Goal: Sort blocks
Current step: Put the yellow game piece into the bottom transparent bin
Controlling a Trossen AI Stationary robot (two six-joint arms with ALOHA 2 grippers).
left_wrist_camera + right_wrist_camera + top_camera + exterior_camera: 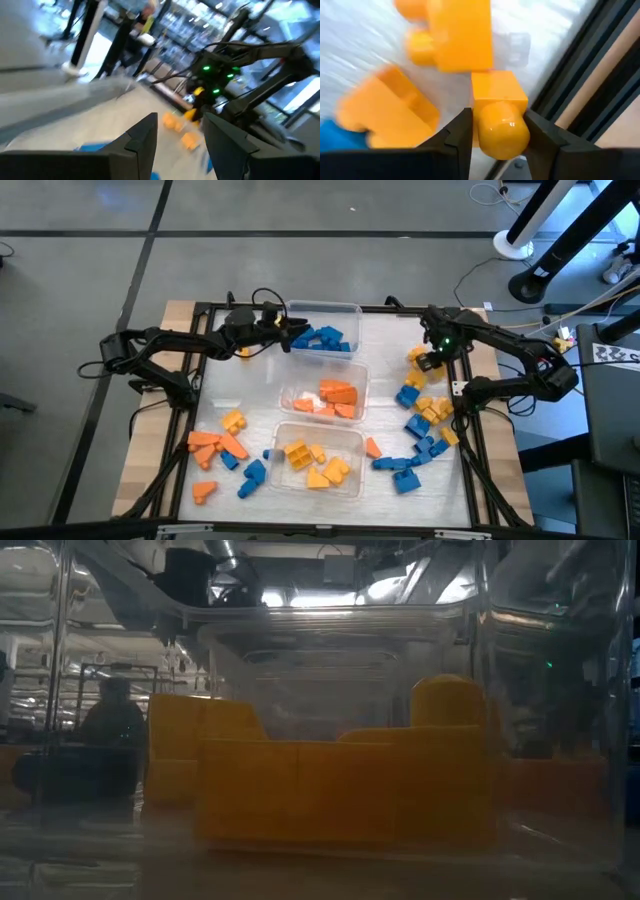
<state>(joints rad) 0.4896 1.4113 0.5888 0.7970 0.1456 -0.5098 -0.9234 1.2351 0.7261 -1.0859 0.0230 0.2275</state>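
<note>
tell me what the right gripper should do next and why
Probably carry its block to the yellow tub. The right gripper has a yellow block between its fingers at the table's right edge, and the tub of yellow blocks sits toward the front middle, so carrying it there seems the sensible follow-up.

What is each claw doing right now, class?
Left claw: open, empty, over the blue-block tub.
Right claw: closed on a yellow block, moving off with it.

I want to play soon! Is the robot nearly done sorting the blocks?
About halfway. Blue, orange and yellow blocks already fill three tubs. The right hand is pinching a yellow block; the left hand hovers by the blue tub. Loose piles remain on both sides.
</note>
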